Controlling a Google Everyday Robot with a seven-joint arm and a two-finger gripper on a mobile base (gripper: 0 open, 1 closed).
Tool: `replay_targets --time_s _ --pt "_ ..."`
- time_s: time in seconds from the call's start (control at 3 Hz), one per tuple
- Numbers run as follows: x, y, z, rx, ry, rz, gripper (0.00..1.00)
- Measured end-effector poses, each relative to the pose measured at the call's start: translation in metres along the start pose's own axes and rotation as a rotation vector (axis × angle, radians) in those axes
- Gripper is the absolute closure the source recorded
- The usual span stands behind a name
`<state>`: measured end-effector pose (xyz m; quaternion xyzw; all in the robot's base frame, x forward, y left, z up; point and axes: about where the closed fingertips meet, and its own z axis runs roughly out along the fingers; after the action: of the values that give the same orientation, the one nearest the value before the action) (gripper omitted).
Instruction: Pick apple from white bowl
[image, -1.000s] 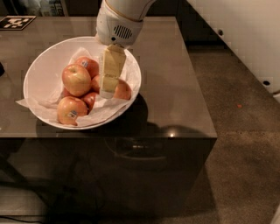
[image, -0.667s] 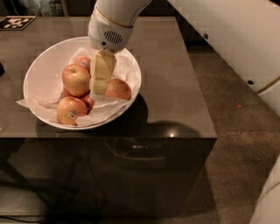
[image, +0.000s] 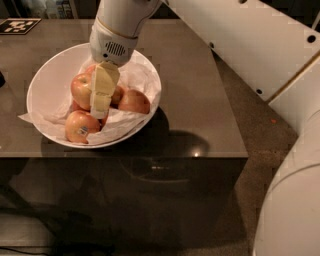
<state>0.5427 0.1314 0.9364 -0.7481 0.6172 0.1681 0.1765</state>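
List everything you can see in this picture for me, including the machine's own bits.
table: one, glossy grey-brown, filling the left and middle.
white bowl: one, glossy white, on the table's left part.
paper: one crumpled sheet, white, lining the bowl.
apple: one, large, pinkish-red and yellow, in the bowl, just left of the gripper.
stickered apple: one, red-yellow, at the bowl's front.
orange apple: one, in the bowl, right of the gripper.
hidden apples: at least one, reddish, behind the gripper.
marker card: one, black and white, table's far-left corner.
floor: brownish, at right.
arm: white, reaching from the right over the bowl.
gripper: one, cream, lowered among the apples.
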Motion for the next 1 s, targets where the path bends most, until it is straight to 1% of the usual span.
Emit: replay_targets --time_s 0.33,0.67,1.0 --pt "-0.0010 -0.0020 0.0114 -0.021 -0.002 0.014 0.00" --pt "0.0060 -0.0042 0.0206 -0.039 -0.008 0.038 0.00" --pt "0.0056 -0.0040 0.0205 -0.038 -0.010 0.037 0.00"
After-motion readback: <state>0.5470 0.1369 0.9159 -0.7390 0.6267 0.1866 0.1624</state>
